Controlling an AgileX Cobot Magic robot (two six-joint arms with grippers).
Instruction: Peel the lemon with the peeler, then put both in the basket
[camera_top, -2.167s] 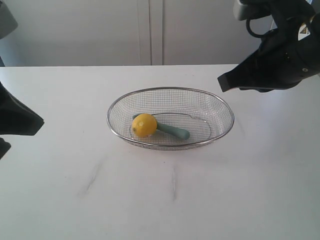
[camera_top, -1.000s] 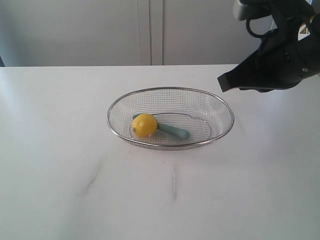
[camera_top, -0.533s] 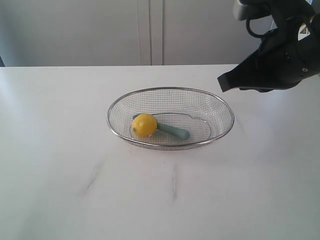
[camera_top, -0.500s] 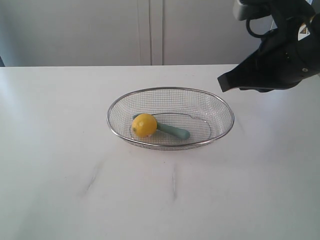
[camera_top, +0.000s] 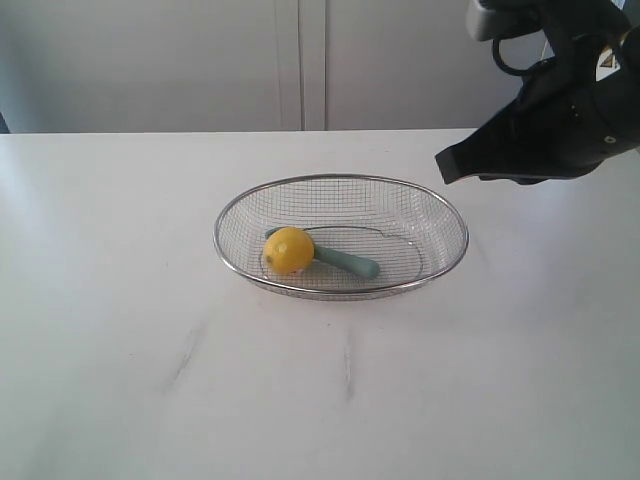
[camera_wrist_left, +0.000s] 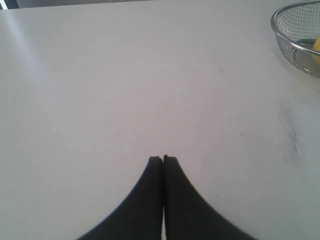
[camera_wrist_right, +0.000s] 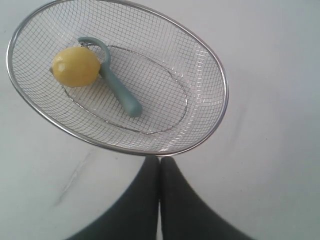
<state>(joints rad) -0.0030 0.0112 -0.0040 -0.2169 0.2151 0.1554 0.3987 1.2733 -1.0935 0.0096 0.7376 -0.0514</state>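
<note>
A wire-mesh basket (camera_top: 340, 178) sits near the middle of a white worktop (camera_top: 120, 400), somewhat closer to the far edge than to the near one. Both of the task's items lie inside it. The lemon (camera_top: 288, 250) rests in the end of the basket that faces the worktop's left edge, and its skin shows bright yellow on every side that can be seen. It lies against the curved head of the teal peeler (camera_top: 348, 263), whose handle slants away across the mesh floor toward the basket's middle and the near rim.

The right fingers (camera_top: 460, 162) hang in the air above the far right part of the worktop, just off the basket's right end and clear of its rim. The right wrist view shows them pressed together tip to tip with only a hairline slit between them, gripping nothing, and looks down past them into the basket.

The left fingers (camera_wrist_left: 155, 172) are likewise drawn tight together and empty. They are poised over bare worktop well apart from the basket, of which only a curve of rim and mesh enters their camera's view. Two faint grey scuffs (camera_top: 185, 355) mark the surface between the basket and the near edge.
</note>
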